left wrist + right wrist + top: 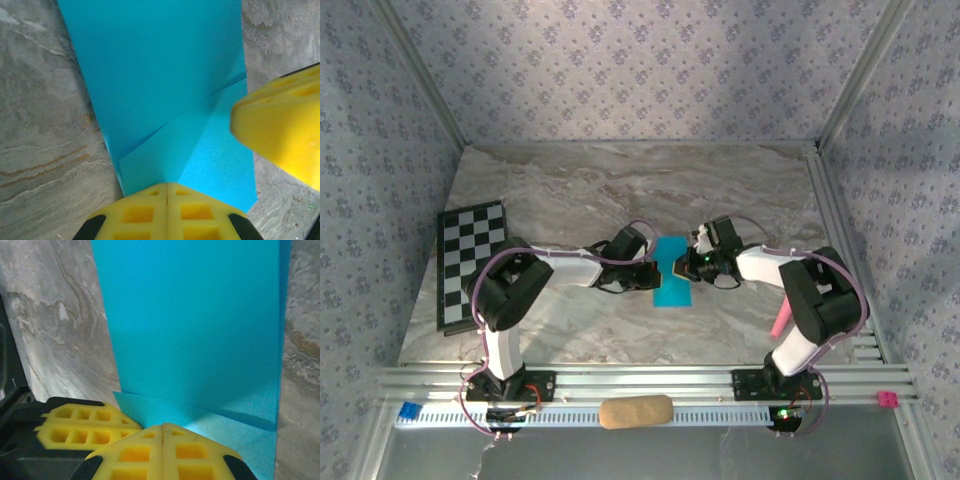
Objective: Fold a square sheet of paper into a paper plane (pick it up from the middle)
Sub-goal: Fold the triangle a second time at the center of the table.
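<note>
**Square sheet of paper flat at table centre, both grippers closed on it**

Table: marbled grey-brown top, seen from above.

Checkered board: black and white, lies flat at 9 o'clock from the sheet, well apart from it.

Sheet: turquoise, lies between the two arms. Left wrist view shows it partly folded: a flap edge runs slanted across it and a crease rises from the fingertips toward 1 o'clock. Right wrist view shows a folded edge across the near part.

Left gripper: comes in from 9 o'clock. Jaws pressed together with no gap, tips on the sheet's near corner.

Right gripper: comes in from 3 o'clock. Jaws likewise fully together, tips on the sheet. The two grippers sit just beside each other.

Tan block: at 6 o'clock, on the rail between the arm bases.

Pink stick: at 4 o'clock, beside the right arm.
</note>
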